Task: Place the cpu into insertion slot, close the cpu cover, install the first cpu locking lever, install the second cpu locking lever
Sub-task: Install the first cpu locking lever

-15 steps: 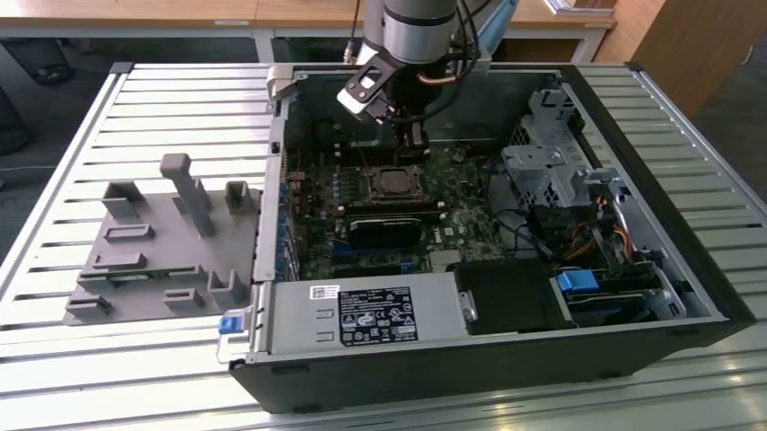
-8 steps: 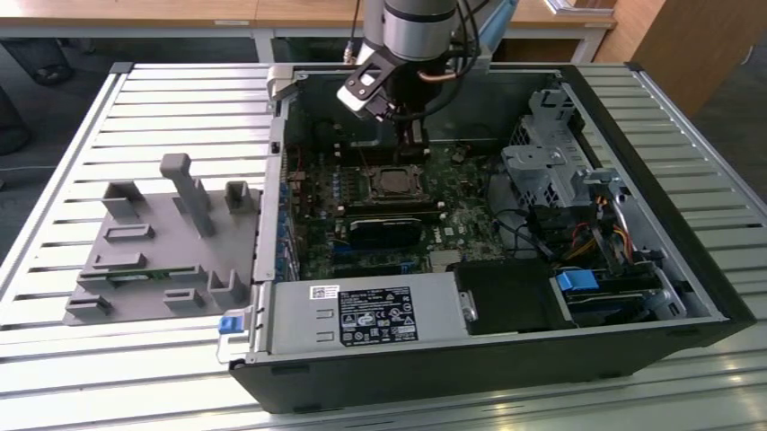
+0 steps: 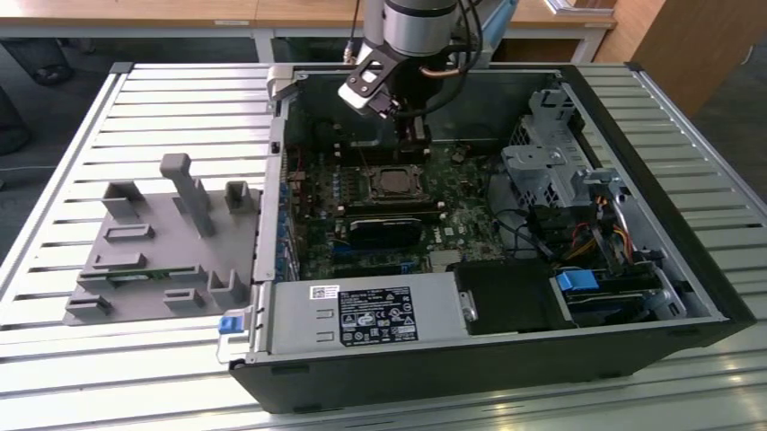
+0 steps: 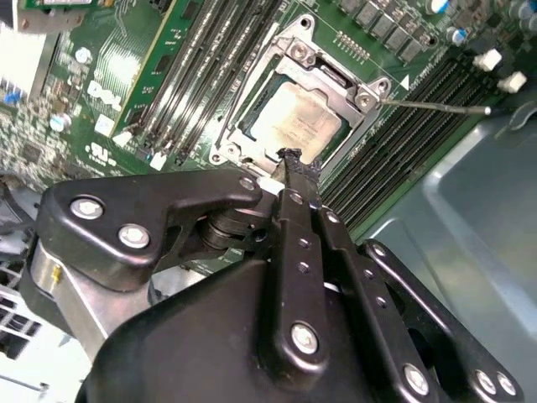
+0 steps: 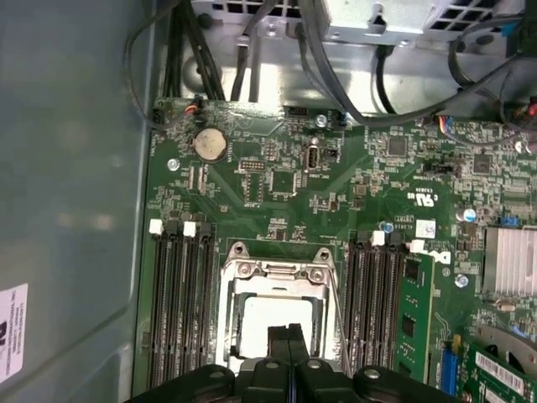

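Resting in the insertion slot (image 3: 392,182), the cpu (image 4: 295,122) is light, stiff and fragile – best gripped by its edges, never its underside; the cpu cover (image 4: 312,65) seems down over it, though I can't be sure. The pincer (image 4: 291,161) hangs tip-down just above, fingers pressed together, holding nothing – arm near vertical

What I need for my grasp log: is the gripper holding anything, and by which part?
Nothing is held. The gripper is shut with its tips together and empty, close to the edge of the cpu cover.
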### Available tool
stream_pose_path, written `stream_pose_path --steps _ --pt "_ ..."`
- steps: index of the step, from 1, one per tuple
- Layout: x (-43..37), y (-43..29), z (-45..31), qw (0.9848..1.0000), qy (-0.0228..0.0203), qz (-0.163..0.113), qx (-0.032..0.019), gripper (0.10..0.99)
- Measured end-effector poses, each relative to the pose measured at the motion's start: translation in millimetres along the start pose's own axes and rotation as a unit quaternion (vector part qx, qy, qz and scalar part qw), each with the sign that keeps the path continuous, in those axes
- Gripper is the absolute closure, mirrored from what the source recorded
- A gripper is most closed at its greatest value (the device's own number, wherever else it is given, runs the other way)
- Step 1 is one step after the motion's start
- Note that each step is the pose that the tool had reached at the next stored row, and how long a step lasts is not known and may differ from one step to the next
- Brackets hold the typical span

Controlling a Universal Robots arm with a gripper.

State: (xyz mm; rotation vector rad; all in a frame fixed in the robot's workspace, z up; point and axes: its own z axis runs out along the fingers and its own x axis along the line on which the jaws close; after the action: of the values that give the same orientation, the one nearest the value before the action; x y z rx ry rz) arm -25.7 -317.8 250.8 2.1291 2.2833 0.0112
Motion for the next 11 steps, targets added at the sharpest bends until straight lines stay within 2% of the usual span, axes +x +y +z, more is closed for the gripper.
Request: stream_pose_path --steps 5,11 --pt "0.0 0.0 0.3 0.999 0.0007 -0.045 -0.0004 0.98" --pt "0.0 0.0 0.8 0.9952 0.0016 -0.098 -0.0009 0.98"
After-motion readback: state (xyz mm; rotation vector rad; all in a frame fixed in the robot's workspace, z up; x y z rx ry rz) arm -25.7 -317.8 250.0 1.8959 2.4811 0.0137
